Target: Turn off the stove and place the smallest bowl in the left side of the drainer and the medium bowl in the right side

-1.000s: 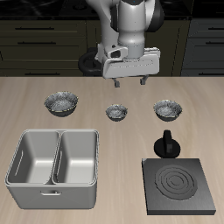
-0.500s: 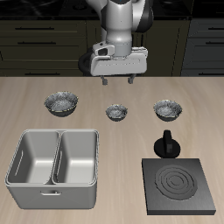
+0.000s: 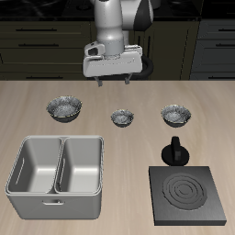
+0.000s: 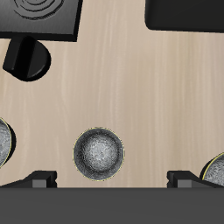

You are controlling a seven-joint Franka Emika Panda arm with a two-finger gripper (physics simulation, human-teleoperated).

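- Three glittery metal bowls stand in a row across the middle of the exterior view, all apart from one another on the wooden bench (image 3: 110, 99); none is held.
- The smallest bowl (image 3: 122, 117) is the middle one of the row, just above the frame's centre; in the wrist view it (image 4: 98, 152) sits upright on bare wood, between the two fingertips (image 4: 35, 180) but well below them.
- The medium bowl (image 3: 175, 114) stands right of centre in the exterior view, above the knob; the widest bowl (image 3: 65, 108) stands at the left of the row; in the wrist view only slivers of the two outer bowls show at the frame's edges.
- The drainer (image 3: 57, 175) fills the lower left of the exterior view; its two compartments lie side by side, and neither holds a bowl.
- The stove (image 3: 190, 194) lies at the lower right, a flat black square with dark coil rings; its black knob (image 3: 175, 151) stands separate just above it, below the medium bowl; in the wrist view the stove (image 4: 39, 17) and knob (image 4: 26, 59) show dark on the wood.
- The hand (image 3: 112, 82) hangs at the top centre of the exterior view, high over the bench's far part and roughly in line with the smallest bowl; its fingers are spread apart and grip nothing.
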